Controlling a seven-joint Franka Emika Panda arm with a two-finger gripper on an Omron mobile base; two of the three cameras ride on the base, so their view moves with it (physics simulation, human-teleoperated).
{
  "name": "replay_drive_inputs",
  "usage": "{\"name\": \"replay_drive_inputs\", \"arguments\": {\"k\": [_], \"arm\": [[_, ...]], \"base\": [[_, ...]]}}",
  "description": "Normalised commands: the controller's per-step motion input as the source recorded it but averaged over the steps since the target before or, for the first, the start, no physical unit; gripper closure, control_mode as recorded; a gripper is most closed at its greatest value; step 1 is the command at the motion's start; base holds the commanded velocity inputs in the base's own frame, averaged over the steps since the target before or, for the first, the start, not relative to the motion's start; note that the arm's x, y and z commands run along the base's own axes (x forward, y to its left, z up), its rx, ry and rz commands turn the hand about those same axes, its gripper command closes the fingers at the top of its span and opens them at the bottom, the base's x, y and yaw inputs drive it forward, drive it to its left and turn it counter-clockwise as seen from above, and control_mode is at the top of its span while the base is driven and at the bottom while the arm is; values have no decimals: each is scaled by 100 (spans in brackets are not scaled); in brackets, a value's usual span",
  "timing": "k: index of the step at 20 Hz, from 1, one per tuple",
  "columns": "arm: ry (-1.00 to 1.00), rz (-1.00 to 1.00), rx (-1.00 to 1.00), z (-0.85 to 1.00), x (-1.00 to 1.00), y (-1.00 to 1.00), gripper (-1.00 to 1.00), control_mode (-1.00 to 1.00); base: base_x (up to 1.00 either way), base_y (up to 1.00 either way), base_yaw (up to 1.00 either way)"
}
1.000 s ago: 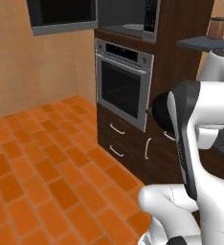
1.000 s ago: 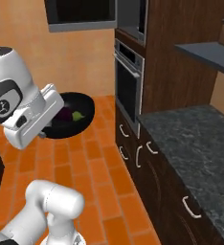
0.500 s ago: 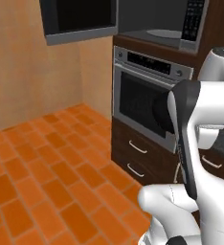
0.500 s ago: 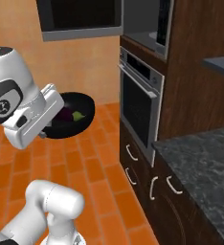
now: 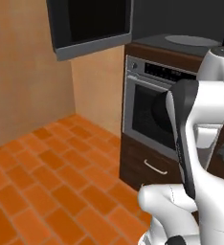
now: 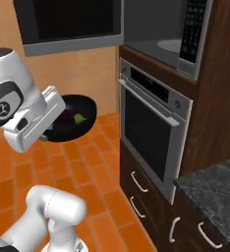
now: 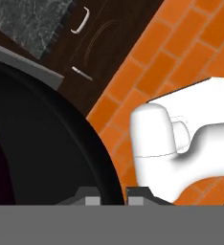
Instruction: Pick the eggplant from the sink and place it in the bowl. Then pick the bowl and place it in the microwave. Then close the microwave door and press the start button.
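Right base view first, with the oven (image 6: 154, 130) as the landmark: well to the left of the oven, out over the orange brick floor (image 6: 95, 167), the arm's white hand carries the bowl (image 6: 72, 118), a glossy black dish held roughly level. Inside the bowl lies the eggplant (image 6: 65, 118), dark purple with a small green end beside it. Up and left of the oven hangs the microwave door (image 6: 70, 24), swung wide, its black glass facing the room. Directly above the oven sits the microwave (image 6: 161, 34), its grey cavity exposed with a round turntable on the floor of it and a keypad strip at its right edge. Below the oven are dark wood drawers with pale handles, and to the lower right of it a speckled dark counter. In the hand view the gripper (image 7: 113, 195) is clamped on the bowl's rim, one finger tip on either side of the black wall, with the eggplant lying low inside.
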Motion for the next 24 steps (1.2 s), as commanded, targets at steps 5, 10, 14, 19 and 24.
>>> {"name": "replay_drive_inputs", "arguments": {"k": [5,10,14,19,24], "arm": [[0,0,0,0,0,0,100,100],[0,0,0,0,0,0,100,100],[0,0,0,0,0,0,100,100],[0,0,0,0,0,0,100,100],[0,0,0,0,0,0,100,100]], "base": [[75,8,-41],[51,46,-56],[33,56,-60],[30,29,-45],[57,5,-13]]}}
